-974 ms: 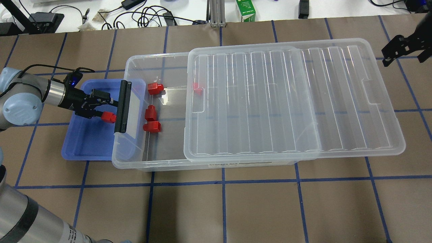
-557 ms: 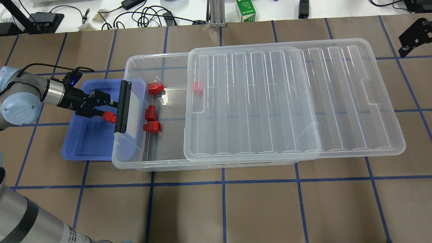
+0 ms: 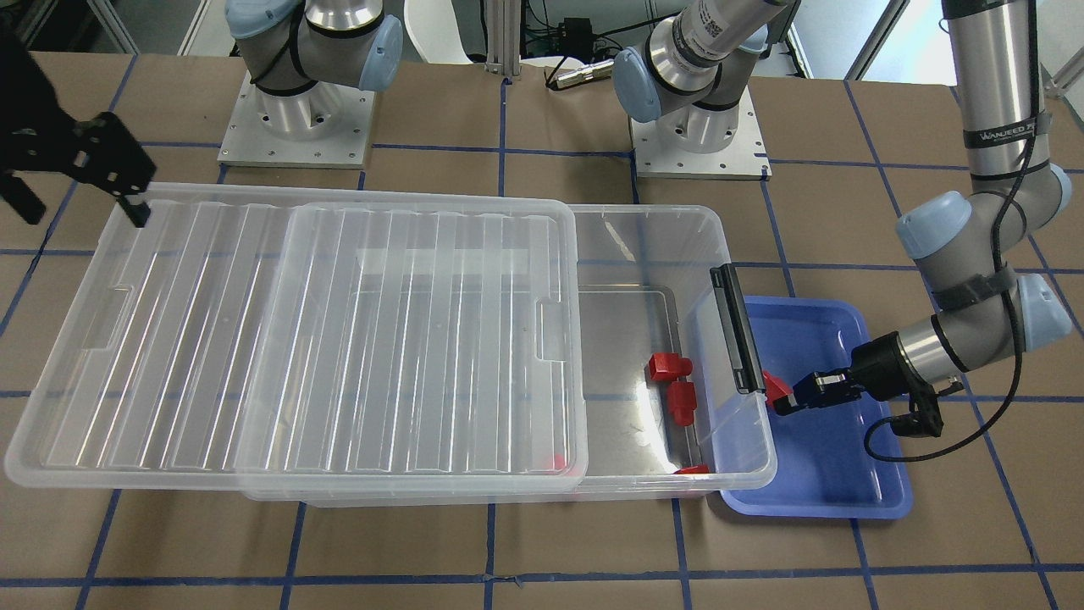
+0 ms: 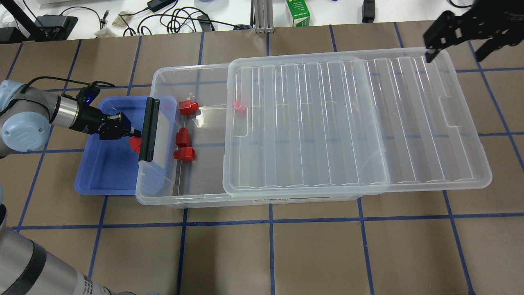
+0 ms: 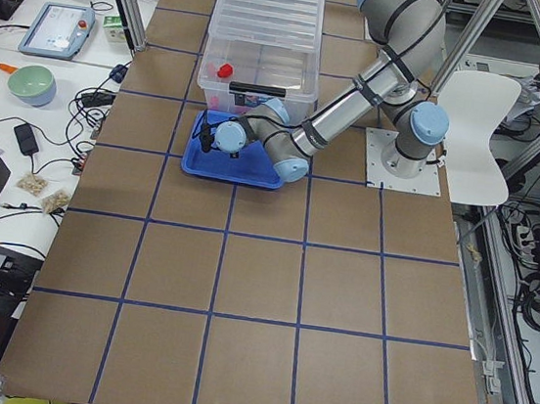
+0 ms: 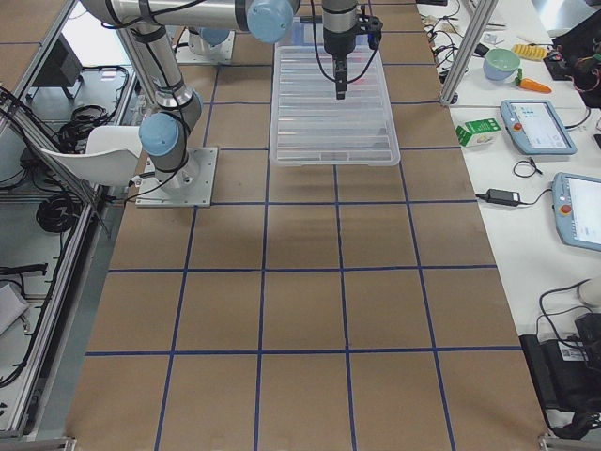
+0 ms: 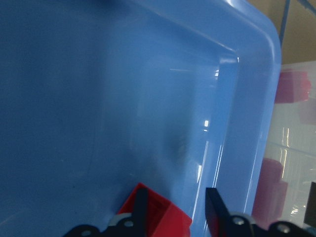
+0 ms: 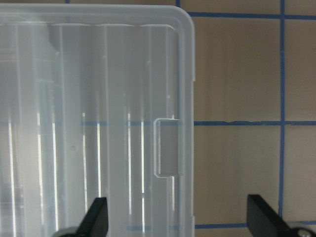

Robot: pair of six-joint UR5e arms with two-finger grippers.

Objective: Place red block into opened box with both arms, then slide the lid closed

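Since a second ago the right gripper (image 4: pixel 454 55) has swung in from 3 o'clock to hover, jaws spread wide, over the 1 o'clock corner of the lid (image 4: pixel 409 123). The left gripper (image 4: pixel 132 138), jaws now closed, reaches low, slanting steeply down, clamped on the red block (image 4: pixel 134 145) above the blue tray (image 4: pixel 98 176), just beside the 9 o'clock end of the box (image 4: pixel 163 76).

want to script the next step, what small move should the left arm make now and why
Probably raise the left gripper straight up a little: it seems to grip the red block low over the blue tray, right beside the black bar on the box, which it must clear to reach the open part.
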